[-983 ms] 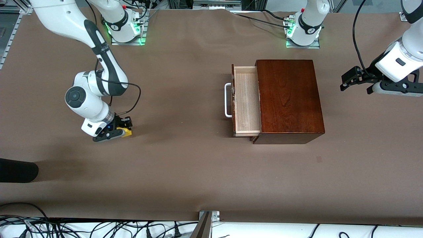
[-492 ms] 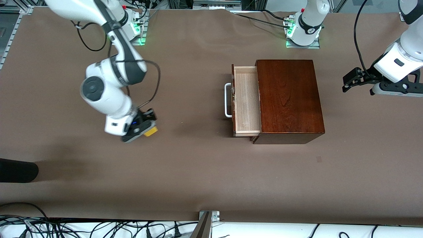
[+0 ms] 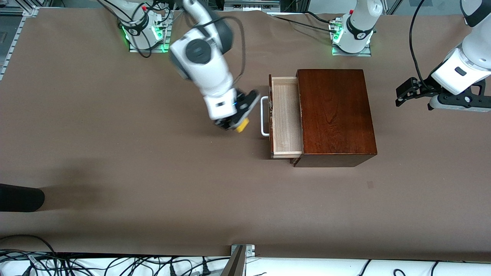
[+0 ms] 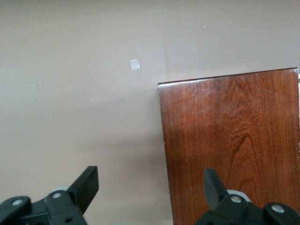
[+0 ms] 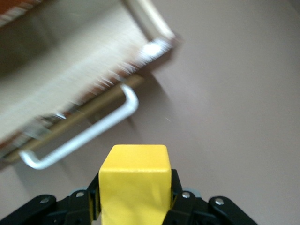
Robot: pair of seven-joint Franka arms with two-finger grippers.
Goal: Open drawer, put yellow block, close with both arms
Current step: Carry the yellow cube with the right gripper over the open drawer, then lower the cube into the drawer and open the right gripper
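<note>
The right gripper (image 3: pixel 238 122) blurs over the table just beside the open drawer's (image 3: pixel 285 117) white handle (image 3: pixel 264 117), pinching the yellow block (image 3: pixel 242 125) between its fingers. The left gripper (image 3: pixel 409 92) waits spread beside the wooden box (image 3: pixel 335 115).

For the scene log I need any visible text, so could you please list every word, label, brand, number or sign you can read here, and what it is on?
No readable text in any view.
Wooden box and its drawer: no lettering.
Yellow block, held in the right gripper: plain faces.
Left gripper: no markings readable.
Small pale patch on the table: blank as far as can be seen.
Dark emblems on the arm bases: too small to read.
</note>
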